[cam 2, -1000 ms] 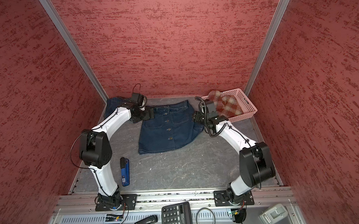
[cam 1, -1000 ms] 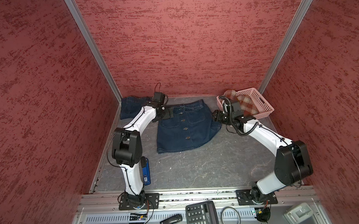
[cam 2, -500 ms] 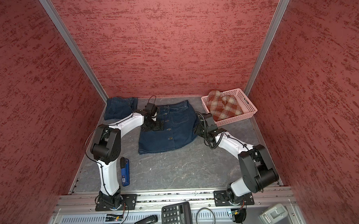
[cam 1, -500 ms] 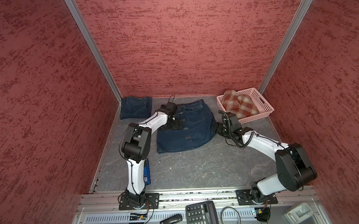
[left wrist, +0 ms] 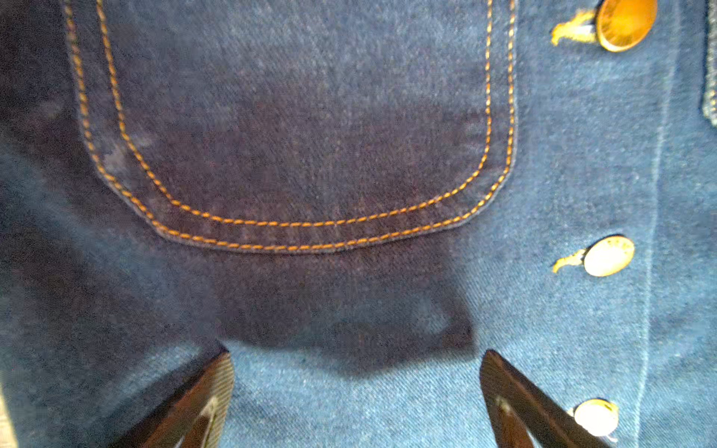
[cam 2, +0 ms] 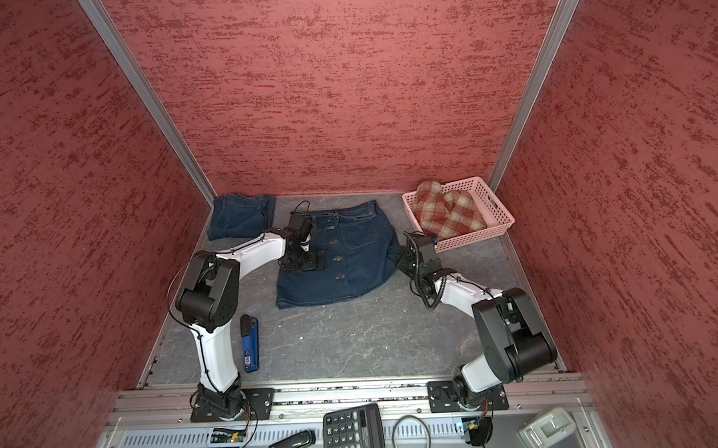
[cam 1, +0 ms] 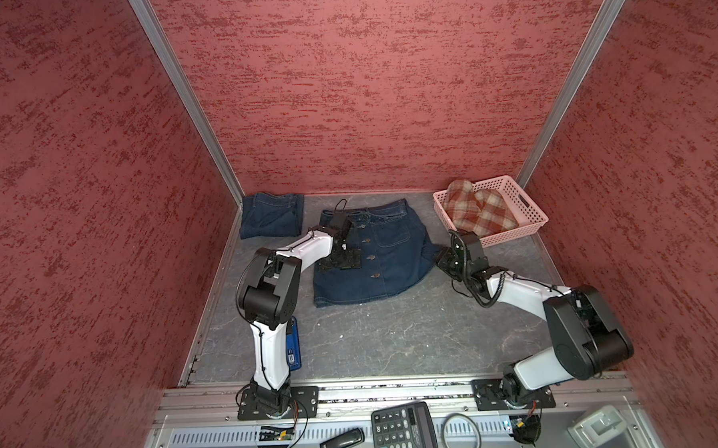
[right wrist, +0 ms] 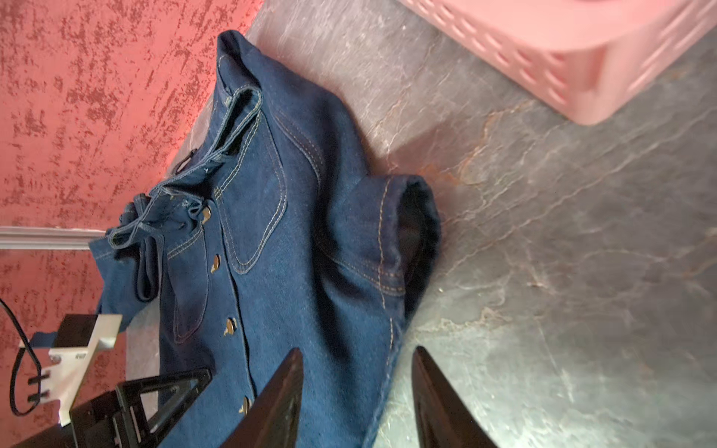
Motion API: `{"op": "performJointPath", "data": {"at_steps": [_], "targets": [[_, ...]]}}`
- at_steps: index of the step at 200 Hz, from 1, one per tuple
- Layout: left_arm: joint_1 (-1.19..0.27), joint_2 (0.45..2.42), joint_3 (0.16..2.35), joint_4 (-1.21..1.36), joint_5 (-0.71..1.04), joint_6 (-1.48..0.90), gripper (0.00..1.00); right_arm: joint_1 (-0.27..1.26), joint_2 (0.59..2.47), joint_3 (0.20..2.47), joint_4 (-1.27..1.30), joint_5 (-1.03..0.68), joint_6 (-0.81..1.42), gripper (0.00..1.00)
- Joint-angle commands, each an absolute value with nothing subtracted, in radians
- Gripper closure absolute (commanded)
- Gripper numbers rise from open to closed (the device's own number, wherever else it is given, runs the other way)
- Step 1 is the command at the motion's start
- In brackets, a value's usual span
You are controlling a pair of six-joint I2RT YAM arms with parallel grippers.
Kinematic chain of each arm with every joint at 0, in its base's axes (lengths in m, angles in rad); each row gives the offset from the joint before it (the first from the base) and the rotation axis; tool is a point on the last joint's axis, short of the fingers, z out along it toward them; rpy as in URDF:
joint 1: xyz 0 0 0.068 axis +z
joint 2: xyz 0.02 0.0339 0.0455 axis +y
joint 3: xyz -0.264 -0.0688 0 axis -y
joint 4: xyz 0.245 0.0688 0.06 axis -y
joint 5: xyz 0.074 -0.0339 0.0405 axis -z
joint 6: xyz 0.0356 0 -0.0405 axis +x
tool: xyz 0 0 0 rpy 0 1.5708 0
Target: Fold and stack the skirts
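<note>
Between the wide-spread jaws of the left gripper (left wrist: 355, 357) lies flat blue cloth: the denim skirt (cam 1: 386, 257), spread button-side up on the table (cam 1: 395, 335). A stitched pocket (left wrist: 295, 135) sits just ahead of those jaws, and the button row (left wrist: 607, 256) runs just beside one finger. The right gripper (right wrist: 357, 351) is low at the skirt's opposite side. Its jaws are partly apart and hold nothing, and the side hem (right wrist: 390, 341) runs between them. Well beyond the left jaws, a folded skirt (cam 1: 270, 214) lies in the far corner. Beyond the right jaws, a plaid skirt (cam 1: 479, 211) is bunched in a pink basket (cam 1: 516, 235).

The step in hand looks like the spread skirt's first fold. Next, the right jaws likely need to close on that hem before carrying it across.
</note>
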State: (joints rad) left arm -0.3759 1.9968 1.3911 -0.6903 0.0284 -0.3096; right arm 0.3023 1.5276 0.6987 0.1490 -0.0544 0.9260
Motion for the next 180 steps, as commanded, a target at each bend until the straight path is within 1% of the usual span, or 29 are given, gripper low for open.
{"op": "performJointPath", "data": {"at_steps": [1,19,41,57,65,81,98,123,155,167,180], "targets": [[-0.374,1.983,1.370,-0.693,0.061,-0.324,0.00,0.292,1.589,0.692,0.274,-0.020,0.997,0.56],[-0.374,1.974,1.373,-0.693,0.064,-0.326,0.00,0.291,1.627,0.703,0.299,-0.004,1.005,0.60],[-0.371,1.964,1.371,-0.688,0.064,-0.330,0.00,0.290,1.659,0.702,0.343,0.018,1.001,0.70],[-0.367,1.955,1.375,-0.679,0.073,-0.340,0.00,0.289,1.671,0.693,0.382,0.033,0.993,0.87],[-0.366,1.947,1.376,-0.671,0.083,-0.347,0.00,0.290,1.674,0.688,0.396,0.039,0.991,1.00],[-0.364,1.928,1.383,-0.654,0.103,-0.360,0.00,0.291,1.663,0.658,0.429,0.041,1.004,1.00],[-0.361,1.898,1.381,-0.619,0.119,-0.369,0.00,0.304,1.604,0.597,0.444,0.042,1.046,1.00],[-0.359,1.853,1.367,-0.588,0.095,-0.383,0.00,0.375,1.461,0.520,0.319,0.115,1.095,1.00],[-0.368,1.837,1.368,-0.544,0.108,-0.382,0.00,0.479,1.202,0.380,0.182,0.248,1.182,1.00],[-0.382,1.852,1.395,-0.528,0.125,-0.367,0.00,0.492,1.147,0.333,0.176,0.256,1.200,1.00],[-0.410,1.886,1.447,-0.521,0.147,-0.336,0.00,0.492,1.137,0.325,0.145,0.235,1.197,1.00]]}}
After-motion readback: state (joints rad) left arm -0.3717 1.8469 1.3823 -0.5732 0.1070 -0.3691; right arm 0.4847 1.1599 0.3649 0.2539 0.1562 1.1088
